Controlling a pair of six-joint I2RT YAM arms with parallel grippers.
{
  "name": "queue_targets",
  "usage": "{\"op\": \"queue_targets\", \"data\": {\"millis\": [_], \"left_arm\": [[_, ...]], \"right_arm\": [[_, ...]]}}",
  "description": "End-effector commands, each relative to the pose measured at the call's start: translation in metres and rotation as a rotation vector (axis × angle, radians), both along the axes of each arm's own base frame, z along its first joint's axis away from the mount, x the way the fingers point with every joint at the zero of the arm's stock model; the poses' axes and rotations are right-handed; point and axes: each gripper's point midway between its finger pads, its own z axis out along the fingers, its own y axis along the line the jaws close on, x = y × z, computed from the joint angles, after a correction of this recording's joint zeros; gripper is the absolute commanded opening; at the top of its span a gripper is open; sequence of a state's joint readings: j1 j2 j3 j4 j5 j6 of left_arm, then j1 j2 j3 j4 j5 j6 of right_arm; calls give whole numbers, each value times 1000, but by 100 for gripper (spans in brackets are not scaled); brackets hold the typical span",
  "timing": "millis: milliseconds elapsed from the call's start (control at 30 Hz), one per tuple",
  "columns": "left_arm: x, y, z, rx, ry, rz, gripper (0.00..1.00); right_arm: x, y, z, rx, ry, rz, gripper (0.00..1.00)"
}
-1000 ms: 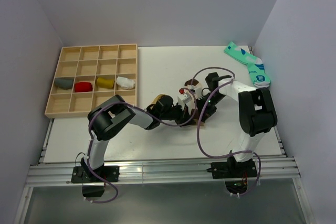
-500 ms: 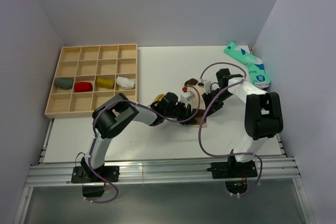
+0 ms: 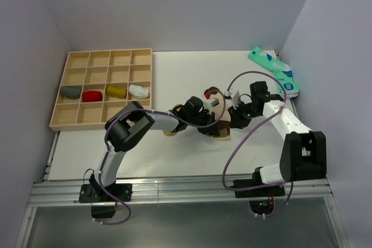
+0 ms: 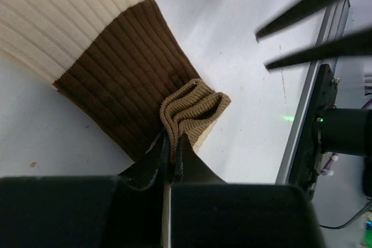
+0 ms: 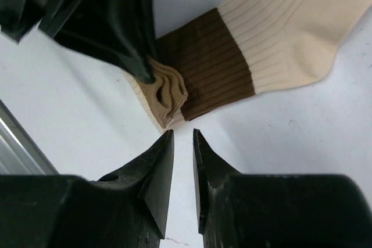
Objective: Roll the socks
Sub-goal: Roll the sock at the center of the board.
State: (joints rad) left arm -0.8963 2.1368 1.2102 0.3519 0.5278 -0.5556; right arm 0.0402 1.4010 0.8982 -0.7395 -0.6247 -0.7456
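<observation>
Starting at the left, a wooden tray (image 3: 99, 126) is seen with four rolled socks (image 3: 92, 96) set in one row of its compartments. The left end effector (image 4: 172, 143) is reached out over the middle of the desk (image 3: 174, 74). Its jaws are pressed shut on the folded tan cuff (image 4: 195, 105) of the beige sock (image 4: 116, 79). That sock is laid flat on the desk, with its dark brown band next to the pinched fold.

The right end effector (image 5: 183, 143) was clamped shut a second ago and sat over the sock. It is now drawn back toward the right, and its jaws are parted a little with nothing between them. Its tips are held just short of the sock's folded edge, not touching it. From this it is judged that the fold has been handed over to the left end effector alone. The roll is only begun, since one small tuck is made and the rest of the sock's length is not wound. A pair of green socks (image 3: 274, 69) is left untouched at the far right corner.

From above, the sock is largely hidden under both wrists and their cables. How many layers are caught in the pinch cannot be told. The toe end is cut off in both wrist views. A mustard-yellow sock can be made out in the tray.
</observation>
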Motion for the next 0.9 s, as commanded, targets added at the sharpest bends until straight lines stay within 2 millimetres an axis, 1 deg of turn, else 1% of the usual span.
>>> {"op": "queue_targets", "data": {"millis": [0,67,100,133,167,200,267,433,500,533,567,633,700,767,833,867], "left_arm": [[-6,2,-10,47,141,-3,0],[-6,5,-15,63,187,8,0],[-5,3,-13,62,196,5,0],[-4,3,-16,71,208,10,0],[-4,3,-15,74,219,13,0],[-4,2,-15,78,231,16,0],[-4,1,-16,82,259,23,0],[-3,1,-20,80,322,37,0],[-4,1,-21,81,343,40,0],[-4,1,-24,83,354,43,0],[-6,0,-21,67,367,40,0],[-6,2,-26,73,385,51,0],[-6,3,-28,72,393,58,1],[-6,2,-27,72,401,61,0],[-7,3,-28,74,405,57,0],[-7,3,-27,74,403,56,0]], "right_arm": [[0,4,11,8,-162,111,27],[-4,3,7,-4,-211,141,28],[-5,3,10,-10,-247,157,28],[-5,4,10,-12,-274,169,29],[-10,4,6,-21,-289,204,30],[-12,5,8,-23,-311,222,31],[-18,6,5,-23,-333,269,36],[-25,15,2,2,-327,340,38],[-25,17,0,8,-329,363,38],[-22,18,0,6,-342,368,38],[-24,19,-2,8,-332,372,38],[-16,20,1,5,-358,361,41],[-14,20,5,6,-373,362,41],[-18,21,11,14,-373,379,40],[-23,22,16,14,-392,394,42],[-26,20,11,-1,-395,402,42]]}}
